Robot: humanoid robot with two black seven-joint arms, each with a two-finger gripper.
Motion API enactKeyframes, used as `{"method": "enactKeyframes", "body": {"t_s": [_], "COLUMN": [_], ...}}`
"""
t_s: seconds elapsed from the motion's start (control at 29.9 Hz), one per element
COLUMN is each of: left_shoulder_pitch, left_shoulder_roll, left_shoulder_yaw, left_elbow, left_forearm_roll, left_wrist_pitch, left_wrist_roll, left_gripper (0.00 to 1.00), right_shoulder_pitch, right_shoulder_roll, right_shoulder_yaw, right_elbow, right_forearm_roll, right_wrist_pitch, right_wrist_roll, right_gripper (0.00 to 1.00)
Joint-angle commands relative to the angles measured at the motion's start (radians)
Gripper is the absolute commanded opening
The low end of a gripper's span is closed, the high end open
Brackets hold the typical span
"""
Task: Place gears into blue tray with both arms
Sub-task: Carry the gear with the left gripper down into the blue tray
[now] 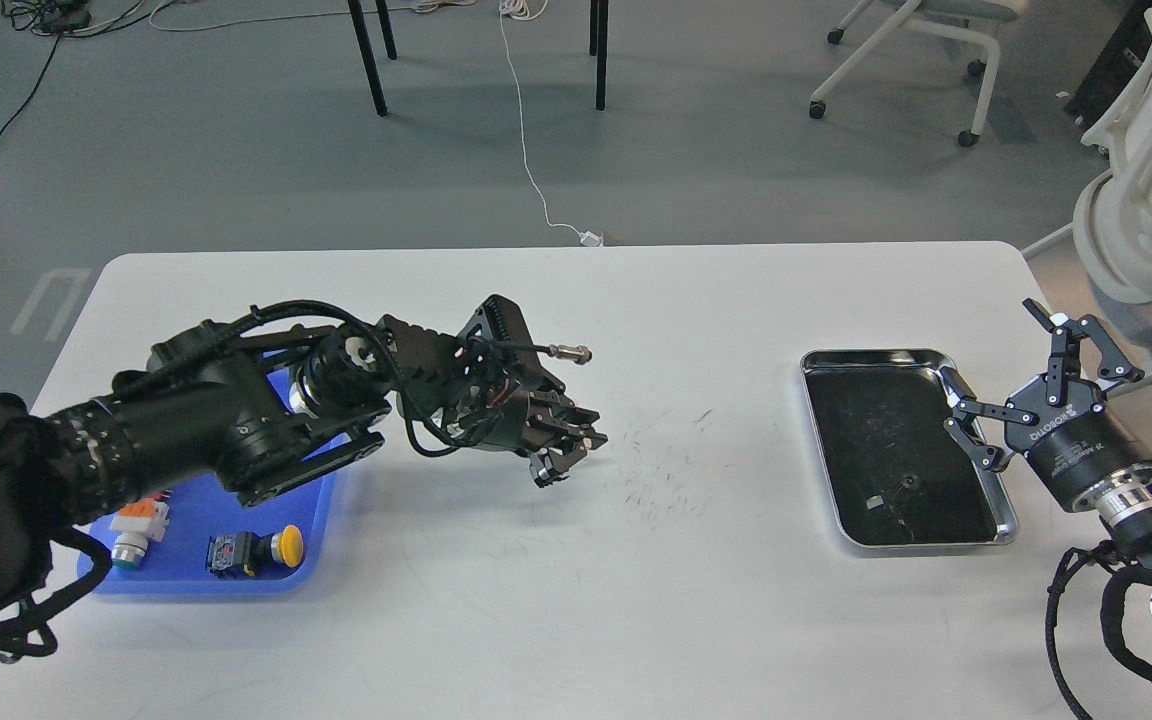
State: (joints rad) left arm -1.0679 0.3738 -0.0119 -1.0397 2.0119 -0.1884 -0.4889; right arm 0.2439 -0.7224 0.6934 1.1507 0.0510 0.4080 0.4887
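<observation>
My left gripper (564,450) hangs over the table's middle-left, just right of the blue tray (186,578). Its fingers are pressed together; the gear held between them is too dark and small to make out. A faint round mark shows on the black liner of the steel tray (911,354) at the right. My right gripper (998,366) stands open at that tray's right rim, one finger raised and the other over the rim. The left arm covers the upper part of the blue tray.
Two push-button switches lie in the blue tray, one with a yellow cap (258,552) and one white and orange (134,530). A small pale scrap (876,503) lies in the steel tray. Dark scuff marks (661,475) cover the table centre. Office chairs stand behind on the right.
</observation>
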Motion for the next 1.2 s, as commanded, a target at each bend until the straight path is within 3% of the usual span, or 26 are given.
{"method": "enactKeyframes", "body": {"t_s": [0.0, 0.17, 0.33, 0.57, 1.17], "left_shoulder_pitch": [-0.006, 0.061, 0.173, 0.328, 0.344], "left_shoulder_roll": [0.210, 0.505, 0.609, 0.568, 0.465], "left_shoulder_yaw": [-0.002, 0.003, -0.035, -0.171, -0.195], "left_elbow": [-0.166, -0.322, -0.298, -0.168, 0.052], "left_forearm_roll": [-0.065, -0.065, -0.067, 0.089, 0.145], "left_wrist_pitch": [-0.005, -0.003, 0.001, 0.003, 0.023], "left_wrist_roll": [0.000, 0.000, 0.000, 0.000, 0.000], "left_gripper": [0.11, 0.12, 0.12, 0.13, 0.17], "right_shoulder_pitch": [0.002, 0.002, 0.002, 0.000, 0.000], "right_shoulder_roll": [0.000, 0.003, 0.005, 0.009, 0.009], "right_shoulder_yaw": [-0.002, -0.002, -0.003, -0.005, -0.005], "right_elbow": [0.000, 0.000, -0.003, -0.006, -0.009], "right_forearm_roll": [0.000, -0.003, -0.003, -0.003, -0.003], "right_wrist_pitch": [0.000, 0.000, 0.000, 0.000, 0.000], "right_wrist_roll": [0.000, 0.000, 0.000, 0.000, 0.000], "right_gripper": [0.97, 0.97, 0.97, 0.98, 0.98]}}
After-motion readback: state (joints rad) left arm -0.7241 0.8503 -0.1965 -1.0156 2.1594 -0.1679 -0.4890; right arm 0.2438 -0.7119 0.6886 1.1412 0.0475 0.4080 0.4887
